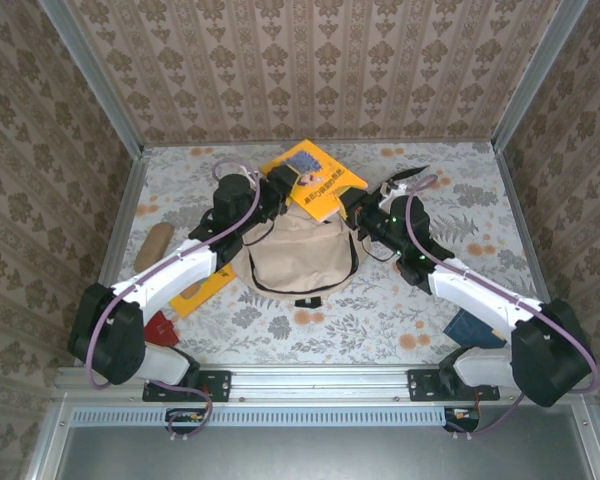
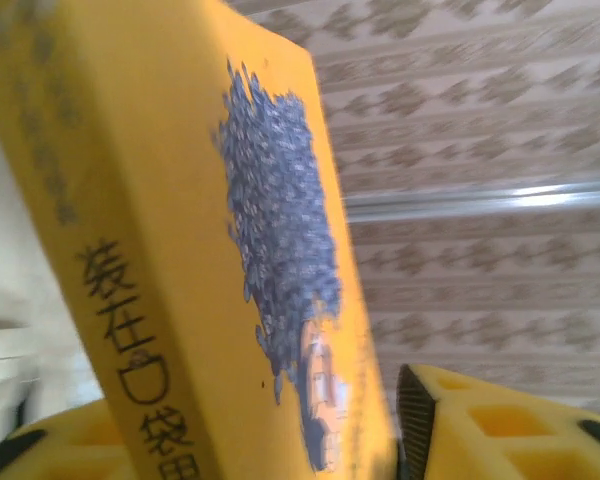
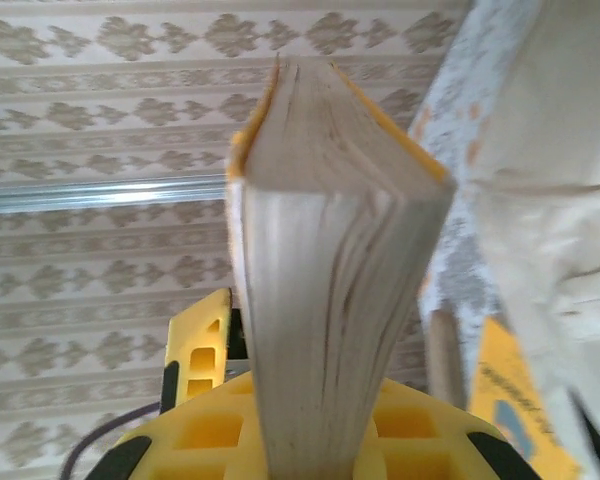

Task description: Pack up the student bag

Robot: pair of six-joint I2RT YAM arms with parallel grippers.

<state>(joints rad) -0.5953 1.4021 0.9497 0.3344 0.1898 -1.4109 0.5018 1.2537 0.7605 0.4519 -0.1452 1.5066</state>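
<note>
Left end effector (image 1: 283,186) opens while right end effector (image 1: 353,206) clamps a yellow book (image 1: 315,178) slanting over the far rim of the student bag (image 1: 300,262), which lies at the desk (image 1: 460,205) centre, nearward of both.

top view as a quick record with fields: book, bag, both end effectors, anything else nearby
book: yellow, just beyond the bag, held at its right end
bag: beige, lying on the table between the arms
left end effector: opening at the book's left end
right end effector: shut on the book's right end
pencil case: tan, on the table left of the bag
</note>
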